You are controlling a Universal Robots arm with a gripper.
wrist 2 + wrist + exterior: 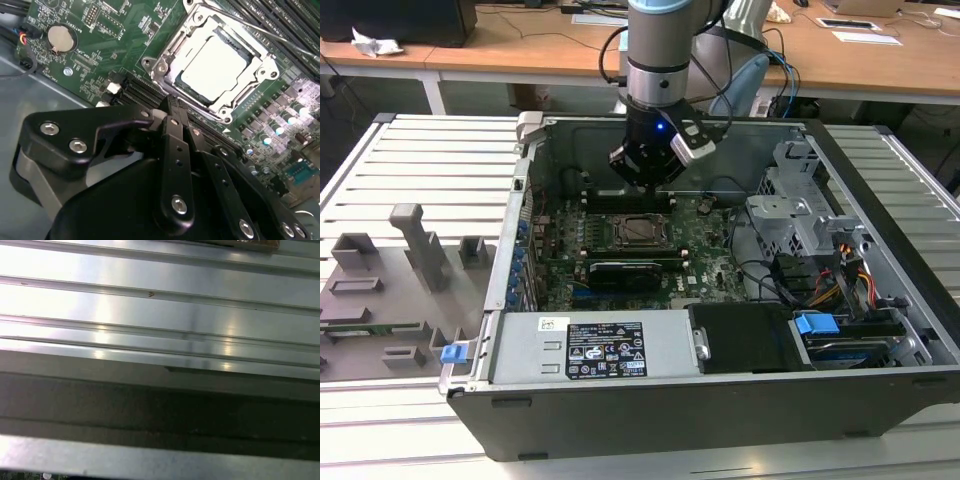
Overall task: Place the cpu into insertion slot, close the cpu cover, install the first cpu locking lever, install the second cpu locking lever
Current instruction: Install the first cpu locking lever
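The cpu [216, 67] lies flat in the insertion slot [172, 75], its silvery top showing through the square window of the cpu cover [249, 64], which is folded down over it. In the exterior view the same socket sits near the middle of the green motherboard [710, 250], just below the gripper [645, 180]. One thin metal lever [280, 39] runs along the side of the socket next to the memory slots.

The gripper hangs over the board just beside the socket, holding nothing; in the second wrist view its black fingers [172, 145] stand close together, almost meeting at the tips, which hover near the socket's corner.

The board sits in one open computer case [880, 250] laid on its side on a ribbed aluminium desk [430, 160]. Inside the case, one long black card [625, 272] lies just in front of the socket, one grey power supply [590, 345] with a black-and-white label too small to read lies along the near wall, and a bundle of coloured cables [820, 275] runs on the exterior view's right. One round coin battery [60, 38] sits on the board. On the exterior view's left, a grey fixture plate [390, 290] holds several upright blocks. Behind, wooden desks [880, 60] carry papers and cables.

The first wrist view shows ribbed metal strips [160, 305] above a dark band.
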